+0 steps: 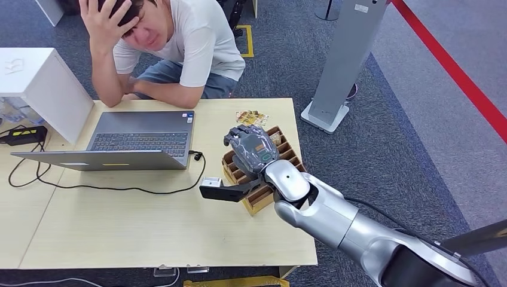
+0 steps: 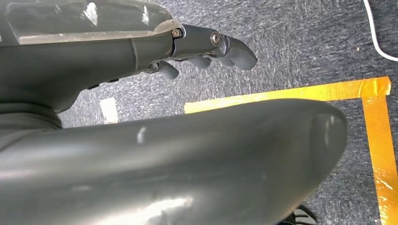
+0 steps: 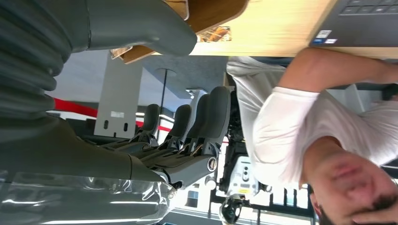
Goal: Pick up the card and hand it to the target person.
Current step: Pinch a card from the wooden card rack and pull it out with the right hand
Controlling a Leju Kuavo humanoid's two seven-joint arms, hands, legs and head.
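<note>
A wooden card holder [image 1: 262, 192] with several slots stands on the table's right part. Gold-patterned cards [image 1: 251, 117] lie loose on the table just behind it and appear again as cards [image 3: 217, 33] in the right wrist view. My right hand [image 1: 251, 149] hovers over the holder [image 3: 211, 11], its fingers [image 3: 197, 126] bent and apart from the thumb, with nothing between them. A person in a white T-shirt [image 1: 200, 42] sits behind the table, head propped on one hand. My left hand [image 2: 202, 51] hangs over the carpet with loosely bent fingers, holding nothing.
An open grey laptop [image 1: 140, 139] with a black cable [image 1: 119, 188] takes up the table's [image 1: 149, 233] left middle. A white box [image 1: 36, 81] stands at far left. A grey stand [image 1: 341, 66] and red barrier belt [image 1: 454, 72] are at right. Yellow floor tape [image 2: 286, 96] lies below my left hand.
</note>
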